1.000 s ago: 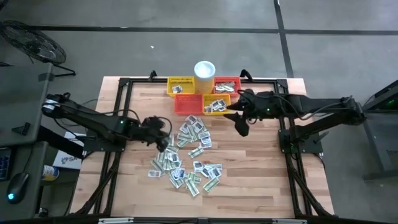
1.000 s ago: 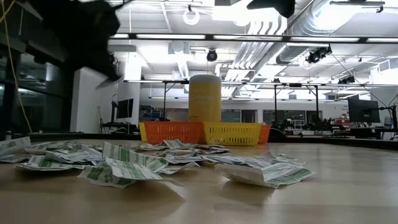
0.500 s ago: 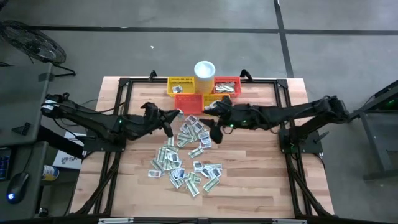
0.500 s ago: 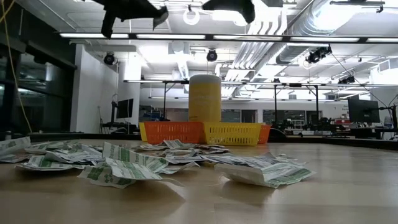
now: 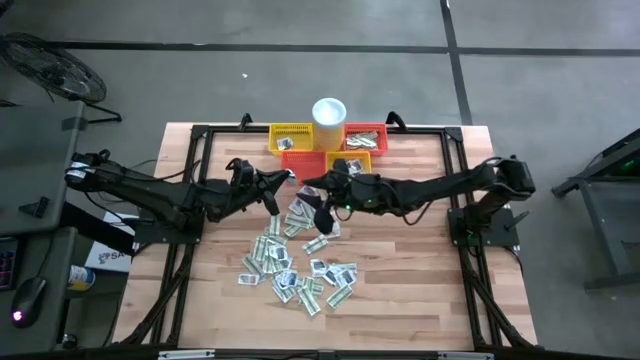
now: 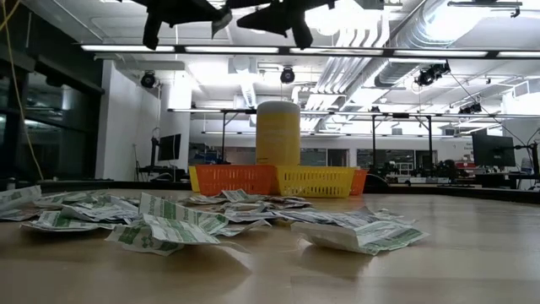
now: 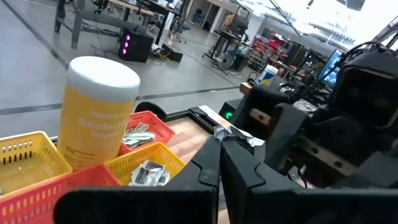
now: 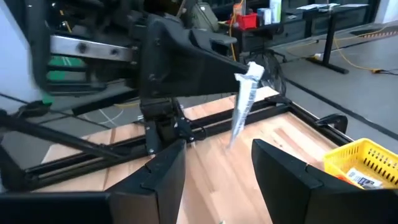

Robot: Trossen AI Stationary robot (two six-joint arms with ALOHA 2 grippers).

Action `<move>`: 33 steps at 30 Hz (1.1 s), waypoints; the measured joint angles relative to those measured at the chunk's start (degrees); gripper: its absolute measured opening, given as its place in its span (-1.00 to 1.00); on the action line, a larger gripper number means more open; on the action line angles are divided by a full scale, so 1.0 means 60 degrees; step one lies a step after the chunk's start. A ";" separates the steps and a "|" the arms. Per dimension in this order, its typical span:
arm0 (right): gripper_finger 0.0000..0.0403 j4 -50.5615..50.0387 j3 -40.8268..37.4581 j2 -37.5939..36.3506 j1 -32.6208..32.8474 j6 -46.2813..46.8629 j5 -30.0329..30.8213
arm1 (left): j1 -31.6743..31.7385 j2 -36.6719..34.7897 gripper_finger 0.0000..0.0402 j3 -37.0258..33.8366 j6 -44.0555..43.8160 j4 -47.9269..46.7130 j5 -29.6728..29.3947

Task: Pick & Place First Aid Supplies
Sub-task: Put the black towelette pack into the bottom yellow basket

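From above, the table (image 5: 420, 240) carries four baskets (image 5: 290, 138), one yellow wipes canister, and dozens of sachets (image 5: 300, 250) heaped mid-table. The left gripper (image 5: 278, 182) and right gripper (image 5: 318, 205) meet above the pile's far edge. At table height, both hang high. The left wrist view shows its fingers pinching one packet (image 7: 239, 137); the right wrist view shows that packet beyond its own spread fingers.

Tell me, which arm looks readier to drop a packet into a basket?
Left. The left gripper is shut on a sachet beside the red-orange basket; the right gripper hangs open, empty, above the pile.
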 joint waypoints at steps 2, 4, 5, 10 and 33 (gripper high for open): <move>-0.12 0.0307 0.0000 0.0141 -0.0101 0.0015 0.0008 | 0.0000 0.0000 -1.00 0.0000 -0.0003 0.0000 0.0004; -0.12 0.0363 0.0000 0.0188 -0.0224 0.0143 0.0037 | 0.0000 0.0000 -1.00 0.0000 -0.0003 0.0000 0.0004; -0.12 0.0364 0.0000 0.0207 -0.0301 0.0257 0.0028 | 0.0000 0.0000 -1.00 0.0000 -0.0003 0.0000 0.0005; -0.22 0.0378 0.0000 0.0244 -0.0692 0.0634 -0.0473 | 0.0000 0.0000 -1.00 0.0000 -0.0003 0.0000 0.0004; -0.99 0.0349 0.0000 0.0306 -0.0923 0.1057 -0.1288 | 0.0000 0.0000 -0.94 -0.0007 -0.0004 -0.0081 0.0070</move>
